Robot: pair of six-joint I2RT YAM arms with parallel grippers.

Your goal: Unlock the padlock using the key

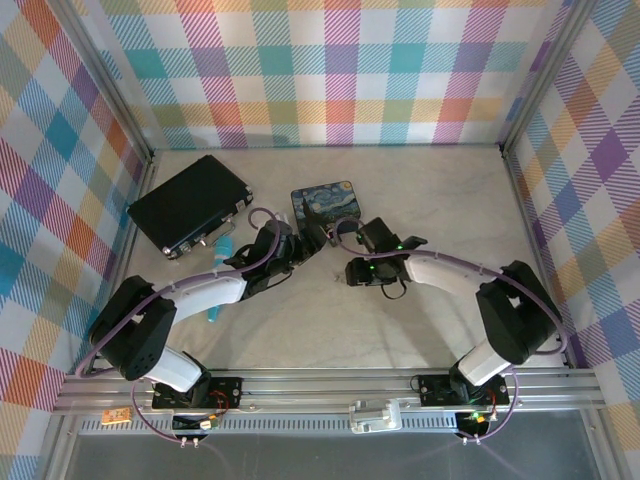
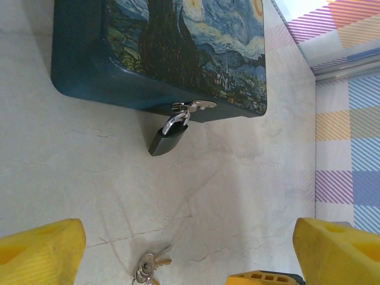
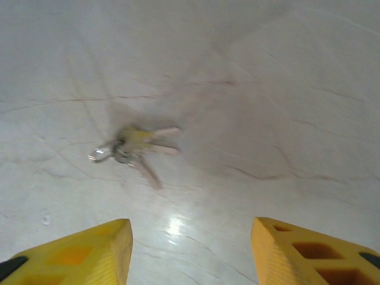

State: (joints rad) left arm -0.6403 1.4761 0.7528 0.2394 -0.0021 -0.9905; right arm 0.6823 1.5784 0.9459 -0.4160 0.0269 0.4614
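Marble table (image 3: 279, 65) — right end effector (image 3: 190, 234) agape, empty — key (image 3: 135, 146) ahead

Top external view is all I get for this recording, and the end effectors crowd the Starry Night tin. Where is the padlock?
Observer: The left wrist view shows the padlock hanging by its silver shackle from the hasp on the side wall of the Starry Night tin.
Operator: Anything nearby to open it with?
Observer: A small key bunch lies flat on the table, apart from the padlock and on the left wrist camera's side of it.
Operator: Is either arm holding anything?
Observer: No. The left end effector and the right end effector are both open and gripping nothing.
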